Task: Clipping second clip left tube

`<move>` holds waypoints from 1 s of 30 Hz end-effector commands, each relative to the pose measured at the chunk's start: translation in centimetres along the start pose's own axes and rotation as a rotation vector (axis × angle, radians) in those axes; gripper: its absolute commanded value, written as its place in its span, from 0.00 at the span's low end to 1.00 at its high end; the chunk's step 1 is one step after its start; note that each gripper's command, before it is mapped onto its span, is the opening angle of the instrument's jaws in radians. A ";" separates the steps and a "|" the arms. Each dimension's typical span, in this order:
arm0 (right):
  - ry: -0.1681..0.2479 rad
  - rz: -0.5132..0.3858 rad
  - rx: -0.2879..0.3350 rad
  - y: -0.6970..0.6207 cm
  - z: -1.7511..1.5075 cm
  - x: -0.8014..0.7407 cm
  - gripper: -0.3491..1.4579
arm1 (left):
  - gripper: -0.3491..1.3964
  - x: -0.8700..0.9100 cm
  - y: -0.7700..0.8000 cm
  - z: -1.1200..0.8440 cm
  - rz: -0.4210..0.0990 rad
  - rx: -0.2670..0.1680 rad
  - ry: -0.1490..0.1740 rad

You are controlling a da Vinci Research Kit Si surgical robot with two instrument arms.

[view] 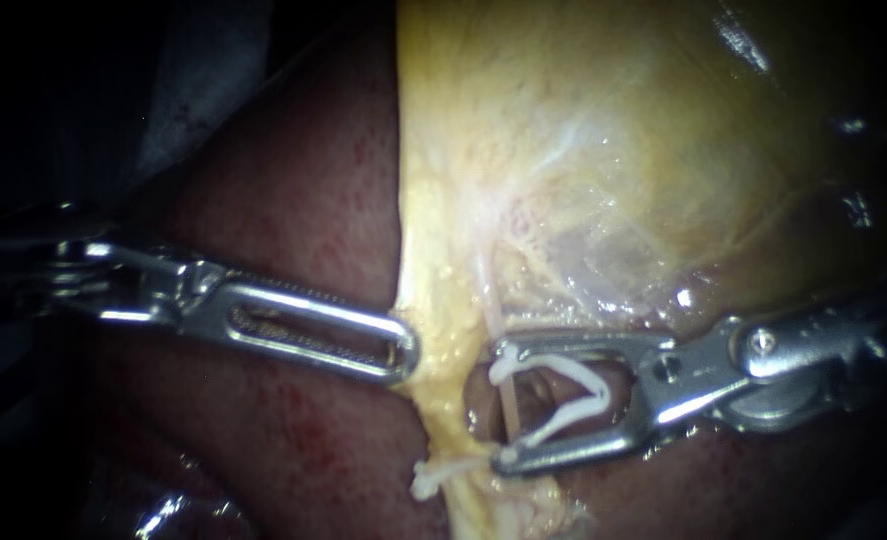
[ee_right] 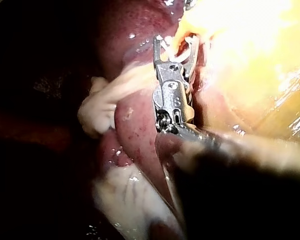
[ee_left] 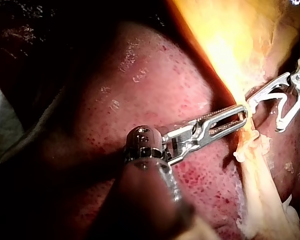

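Right claw (view: pixel 501 406), spread, holds one open clip (view: pixel 585 398) beside the tube (view: pixel 508 412), another clip (view: pixel 441 476) below; left claw (view: pixel 403 350) pinches gallbladder (view: pixel 613 150)

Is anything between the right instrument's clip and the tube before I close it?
Yes, a thin strand. The tube is still outside the legs of the clip held in the right instrument's jaws. The other clip sits farther along the tube, clear of them.

Dark bkgd (view: pixel 43 60), lit centre.
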 end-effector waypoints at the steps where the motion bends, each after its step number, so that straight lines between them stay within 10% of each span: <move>1: -0.010 0.002 0.001 0.01 0.01 -0.03 0.49 | 0.00 0.00 0.00 0.00 0.000 0.002 0.000; 30: -0.050 0.018 0.053 0.10 0.59 -0.13 0.46 | 0.00 0.00 -0.08 0.04 -0.001 0.001 0.000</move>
